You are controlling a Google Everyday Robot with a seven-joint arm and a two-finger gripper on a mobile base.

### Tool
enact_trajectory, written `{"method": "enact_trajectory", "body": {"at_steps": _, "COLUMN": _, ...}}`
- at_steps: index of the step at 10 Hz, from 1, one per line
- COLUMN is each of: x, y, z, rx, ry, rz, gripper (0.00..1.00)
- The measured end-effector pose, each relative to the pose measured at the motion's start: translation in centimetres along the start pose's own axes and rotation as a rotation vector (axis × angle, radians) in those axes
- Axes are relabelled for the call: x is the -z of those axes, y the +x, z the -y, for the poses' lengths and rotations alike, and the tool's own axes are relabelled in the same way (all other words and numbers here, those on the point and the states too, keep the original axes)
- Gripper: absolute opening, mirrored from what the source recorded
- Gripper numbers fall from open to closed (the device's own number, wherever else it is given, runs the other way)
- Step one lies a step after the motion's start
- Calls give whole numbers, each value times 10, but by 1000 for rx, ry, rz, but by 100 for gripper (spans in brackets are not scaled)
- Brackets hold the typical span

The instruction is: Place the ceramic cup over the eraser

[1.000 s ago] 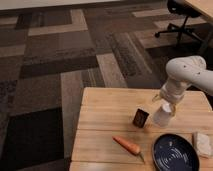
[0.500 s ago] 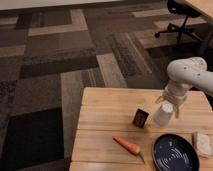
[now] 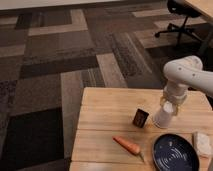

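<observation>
Clamping cup [image 3: 163, 118] in gripper [image 3: 168, 106], mouth seemingly downward for capping | standing just beside eraser [image 3: 140, 118] on table [image 3: 100, 107], apart, not yet over it | needing lift, then sideways shift toward eraser, steering clear of plate [image 3: 175, 152] and carrot [image 3: 127, 145]

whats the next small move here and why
Probably lift the gripper and the cup straight up off the table. The cup, standing on the table in the gripper's fingers, is just right of the eraser, apart from it and not yet over it.
</observation>
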Motion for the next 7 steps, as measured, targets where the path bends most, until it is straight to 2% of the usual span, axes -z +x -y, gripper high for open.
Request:
{"method": "enact_trajectory", "body": {"at_steps": 1, "x": 7, "y": 0, "z": 0, "rx": 3, "ry": -2, "rz": 10, "gripper": 0}}
{"method": "enact_trajectory", "body": {"at_steps": 4, "x": 59, "y": 4, "z": -1, "rx": 31, "ry": 3, "rz": 87, "gripper": 0}}
{"method": "enact_trajectory", "body": {"at_steps": 5, "x": 70, "y": 8, "z": -6, "rx": 45, "ry": -7, "rz": 97, "gripper": 0}}
{"method": "enact_trajectory", "body": {"at_steps": 7, "x": 107, "y": 24, "z": -25, "rx": 117, "ry": -46, "rz": 136, "gripper": 0}}
